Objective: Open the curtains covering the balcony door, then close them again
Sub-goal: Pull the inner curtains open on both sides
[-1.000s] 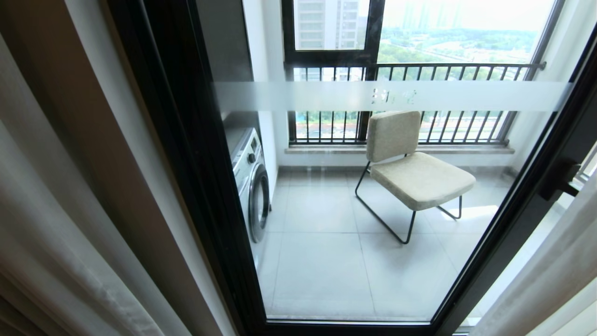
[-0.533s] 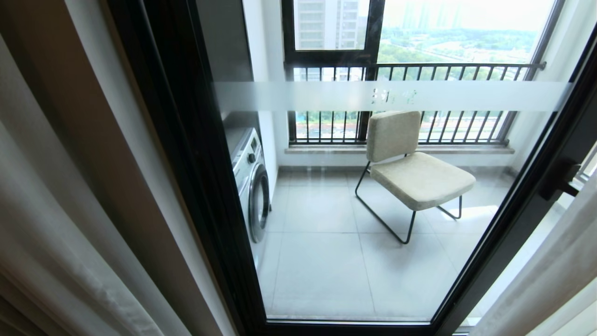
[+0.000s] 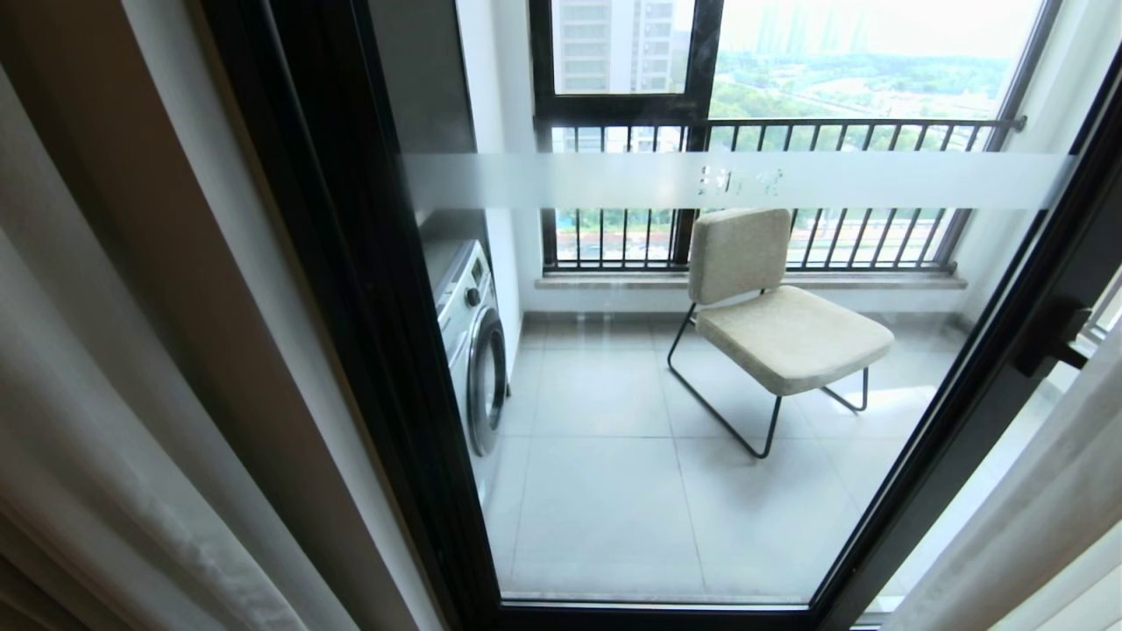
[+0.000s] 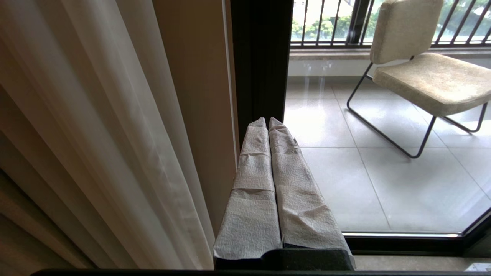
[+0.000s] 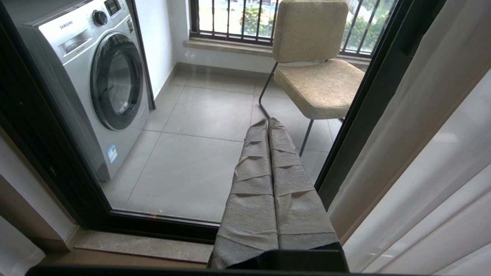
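The balcony door [image 3: 666,386] stands uncovered in front of me, clear glass in a thick black frame with a frosted white band [image 3: 736,180] across it. The curtains are drawn to both sides: white sheer [image 3: 96,438] on the left with beige behind it, sheer [image 3: 1034,517] at the right edge. In the left wrist view my left gripper [image 4: 267,122] is shut and empty, beside the left sheer [image 4: 115,153] and the door frame [image 4: 261,57]. My right gripper [image 5: 267,122] is shut and empty before the glass, near the right curtain [image 5: 422,172]. Neither gripper shows in the head view.
Behind the glass, a beige chair [image 3: 771,315] on a black wire frame stands on the tiled balcony floor. A silver washing machine [image 3: 473,350] sits at the balcony's left. A black-framed window with a barred railing [image 3: 771,131] closes the far side.
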### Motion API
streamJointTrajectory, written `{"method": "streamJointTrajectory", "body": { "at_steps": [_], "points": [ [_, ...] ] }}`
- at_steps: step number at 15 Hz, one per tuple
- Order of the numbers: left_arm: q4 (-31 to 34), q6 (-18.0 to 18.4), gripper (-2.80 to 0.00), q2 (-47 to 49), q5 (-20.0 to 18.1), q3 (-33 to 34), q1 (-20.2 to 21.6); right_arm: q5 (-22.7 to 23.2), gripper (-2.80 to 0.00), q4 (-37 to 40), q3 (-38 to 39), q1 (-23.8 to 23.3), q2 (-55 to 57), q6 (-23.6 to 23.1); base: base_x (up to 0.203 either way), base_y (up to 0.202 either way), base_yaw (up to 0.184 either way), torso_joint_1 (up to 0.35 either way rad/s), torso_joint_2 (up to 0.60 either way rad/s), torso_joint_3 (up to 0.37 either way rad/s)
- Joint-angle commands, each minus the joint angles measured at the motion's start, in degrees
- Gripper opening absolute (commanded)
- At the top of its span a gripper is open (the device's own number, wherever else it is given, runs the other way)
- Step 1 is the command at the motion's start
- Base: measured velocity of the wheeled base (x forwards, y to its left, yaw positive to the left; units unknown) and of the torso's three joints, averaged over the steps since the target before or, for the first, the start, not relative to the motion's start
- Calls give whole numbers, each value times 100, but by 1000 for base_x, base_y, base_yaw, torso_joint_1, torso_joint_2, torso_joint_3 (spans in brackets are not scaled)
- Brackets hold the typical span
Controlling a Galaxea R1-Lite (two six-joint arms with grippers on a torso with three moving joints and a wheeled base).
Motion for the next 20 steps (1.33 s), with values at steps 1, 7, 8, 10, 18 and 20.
{"method": "streamJointTrajectory", "body": {
  "at_steps": [1,7,8,10,18,20],
  "points": [
    [-2,0,-280,-2,5,0,1,4,-280,2,-2,0,-2,-7,0,0,0,0,0,0],
    [-2,0,-280,-2,5,0,1,6,-280,2,-4,0,-2,-7,0,0,0,0,0,0],
    [-2,-9,-280,-2,5,0,1,6,-280,2,3,0,-2,-7,0,0,0,0,0,0],
    [-2,0,-280,-2,5,0,1,6,-280,2,0,0,-2,-7,0,0,0,0,0,0],
    [-2,-88,-280,-2,32,0,1,5,-280,2,3,0,-2,-7,0,0,0,0,0,0],
    [-2,-88,-280,-2,23,0,1,2,-280,2,4,0,-2,-7,0,0,0,0,0,0]
  ]
}}
